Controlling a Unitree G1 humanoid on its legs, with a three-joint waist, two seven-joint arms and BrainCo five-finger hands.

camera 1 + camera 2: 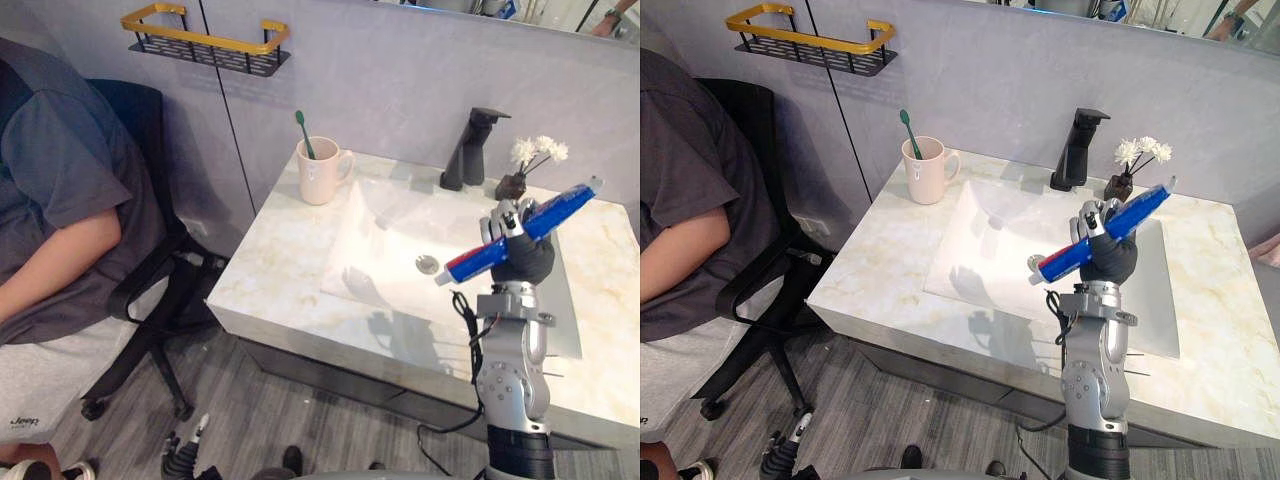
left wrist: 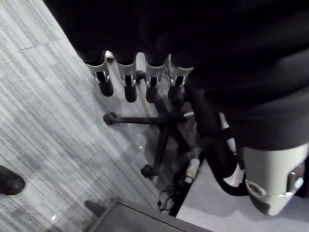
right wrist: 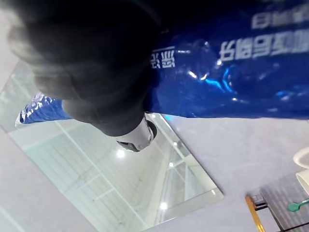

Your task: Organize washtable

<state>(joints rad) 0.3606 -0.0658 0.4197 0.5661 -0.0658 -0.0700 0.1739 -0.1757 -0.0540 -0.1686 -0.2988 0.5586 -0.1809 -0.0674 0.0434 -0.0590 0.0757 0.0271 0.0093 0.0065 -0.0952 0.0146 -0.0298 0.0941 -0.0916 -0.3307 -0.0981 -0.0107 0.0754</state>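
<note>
The marble washtable (image 1: 270,275) carries a sunken basin (image 1: 390,235), then a mug (image 1: 320,172) and a small flower vase (image 1: 511,186). Above the basin, the right hand (image 1: 527,262) is clamped round a blue toothpaste tube (image 1: 480,258). The left hand (image 2: 126,79) hangs low, fingers relaxed. A loose grip could drop the tube, or its raised end could clip the vase. Its long axis slants, cap low toward the robot's left, crimp high toward the right

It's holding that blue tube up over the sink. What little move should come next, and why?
Probably swing the right hand toward the mug at the counter's back left corner. It grips the blue tube above the sink, and the mug already holds the toothbrush, so the tube likely belongs there. The left hand hangs idle near the floor.
</note>
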